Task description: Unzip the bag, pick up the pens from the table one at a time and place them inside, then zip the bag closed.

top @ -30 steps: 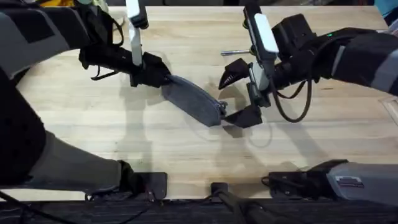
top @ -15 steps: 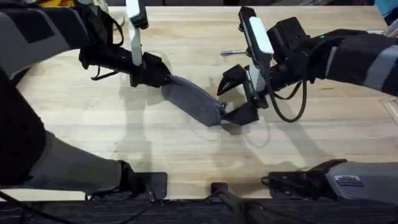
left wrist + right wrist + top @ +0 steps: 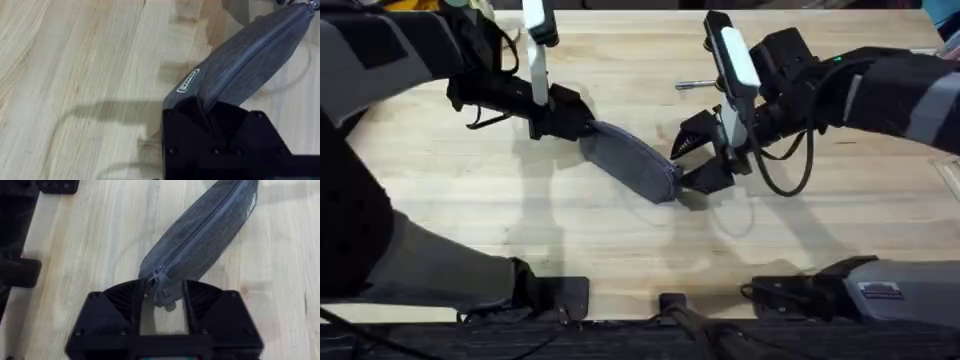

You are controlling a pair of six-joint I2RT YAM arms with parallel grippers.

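The grey bag is held slantwise above the table, zipper closed along its length. My left gripper is shut on the bag's far-left end; in the left wrist view the bag runs away from that gripper. My right gripper stands half open at the bag's near-right end, one finger on each side. Seen from the right wrist, the zipper pull hangs between the fingers of that gripper, with the bag stretching beyond. One silver pen lies behind the right arm.
The right arm's black cable loops down over the table beside the gripper. Black arm bases sit along the front edge. Bare wood lies in front of the bag and at the far right.
My right gripper's fingers have narrowed around the bag's near-right end. The left gripper and bag have stayed put.
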